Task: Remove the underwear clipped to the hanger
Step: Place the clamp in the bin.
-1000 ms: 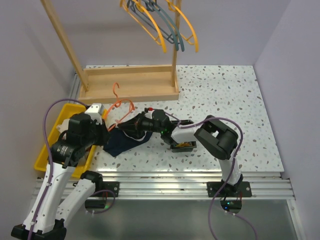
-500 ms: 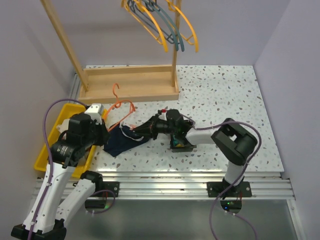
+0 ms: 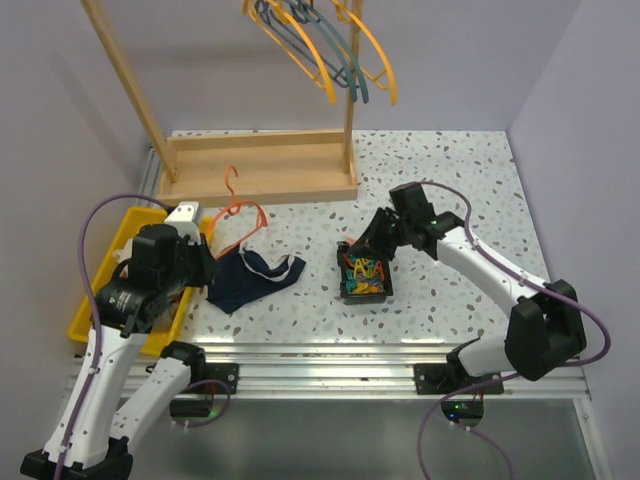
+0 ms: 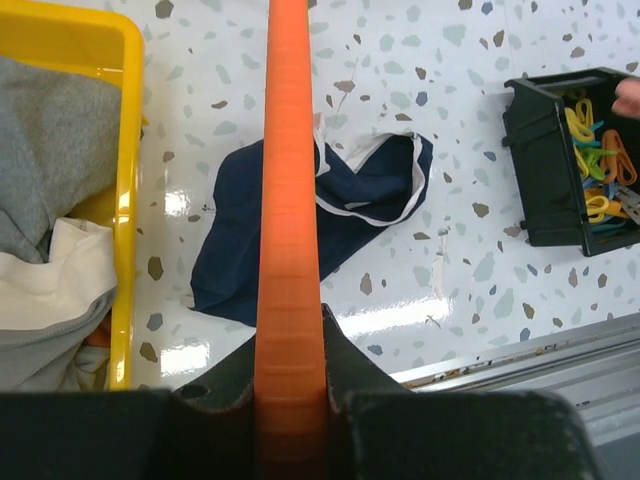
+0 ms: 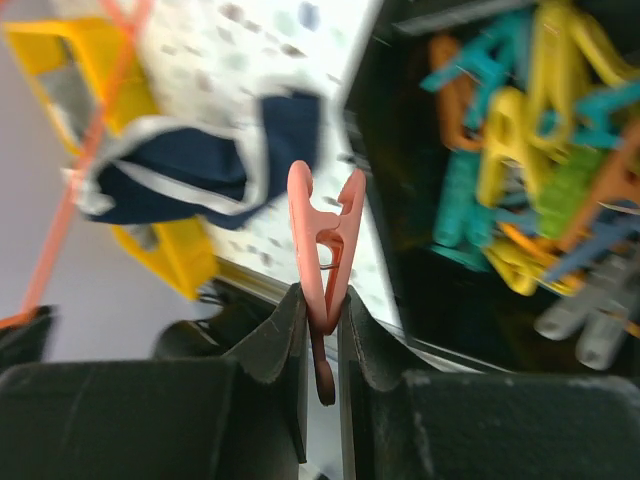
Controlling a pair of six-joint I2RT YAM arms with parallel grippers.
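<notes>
Withdrawn from the navy underwear (image 4: pixel 230 250), my right jaws now hold a pink clip (image 5: pixel 325 250) clenched at the black box (image 4: pixel 540 170), while the left jaws grasp the orange hanger (image 4: pixel 288 200) and the garment lies apparently freed on the counter (image 3: pixel 450 170).

no readable txt, no labels, brands or nos. in any view

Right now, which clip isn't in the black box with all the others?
The pink clip, pinched in the right gripper. All the other clips, yellow, teal and orange, lie heaped inside the black box.
</notes>
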